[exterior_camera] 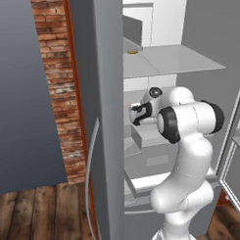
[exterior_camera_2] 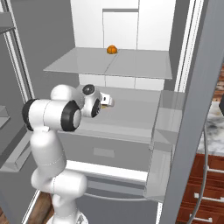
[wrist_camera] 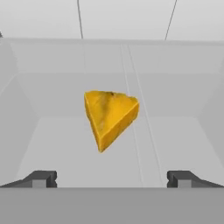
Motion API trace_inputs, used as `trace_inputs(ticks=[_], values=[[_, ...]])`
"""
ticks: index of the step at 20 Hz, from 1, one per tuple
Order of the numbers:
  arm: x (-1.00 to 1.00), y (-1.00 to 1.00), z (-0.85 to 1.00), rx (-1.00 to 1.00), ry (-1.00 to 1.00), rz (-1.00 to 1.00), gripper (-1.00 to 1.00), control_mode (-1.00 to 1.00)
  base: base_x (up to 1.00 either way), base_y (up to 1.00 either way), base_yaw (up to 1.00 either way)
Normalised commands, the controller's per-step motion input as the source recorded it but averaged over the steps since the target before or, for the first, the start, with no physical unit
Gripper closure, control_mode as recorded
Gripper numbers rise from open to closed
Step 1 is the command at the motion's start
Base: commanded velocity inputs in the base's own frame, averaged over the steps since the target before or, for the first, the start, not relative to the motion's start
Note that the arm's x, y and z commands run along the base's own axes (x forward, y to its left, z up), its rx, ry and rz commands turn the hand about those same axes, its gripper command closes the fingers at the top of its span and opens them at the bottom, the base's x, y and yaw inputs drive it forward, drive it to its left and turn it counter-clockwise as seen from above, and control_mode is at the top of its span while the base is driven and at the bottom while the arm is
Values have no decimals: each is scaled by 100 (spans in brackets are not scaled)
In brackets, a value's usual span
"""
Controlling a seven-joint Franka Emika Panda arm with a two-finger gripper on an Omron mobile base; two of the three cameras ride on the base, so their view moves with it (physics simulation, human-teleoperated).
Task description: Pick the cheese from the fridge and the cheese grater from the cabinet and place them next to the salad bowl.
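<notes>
The cheese (wrist_camera: 109, 116), a yellow-orange wedge, rests on a pale grey shelf inside the fridge (exterior_camera_2: 109, 61), its point towards the hand. My gripper (wrist_camera: 111, 178) is open, its two dark fingertips (wrist_camera: 41, 178) set wide on either side and short of the wedge, touching nothing. From the base views the arm reaches into the open fridge at the middle shelf, with the gripper (exterior_camera: 136, 114) (exterior_camera_2: 107, 101) over that shelf. The fridge's grey door (exterior_camera: 109, 117) with its curved silver handle (exterior_camera: 91, 162) stands open at the arm's left. The cheese grater and salad bowl are out of view.
A small round orange thing (exterior_camera_2: 112, 49) lies on the upper shelf above the hand. Clear door bins (exterior_camera_2: 164, 131) hang on the right. A brick wall (exterior_camera: 56, 70) is at the left; wooden drawer fronts with white handles (exterior_camera_2: 205, 192) are at the lower right.
</notes>
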Motion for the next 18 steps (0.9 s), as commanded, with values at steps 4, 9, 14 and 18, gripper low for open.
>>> trace_inputs(ticks=[4,9,14,18], values=[[46,1,-13,0,0,-2,-100,-100,0,0,0],[44,0,-13,0,0,0,-100,-100,0,0,0],[39,0,-21,0,0,0,-100,-100,0,0,0],[41,0,-26,0,0,0,-100,-100,0,0,0]])
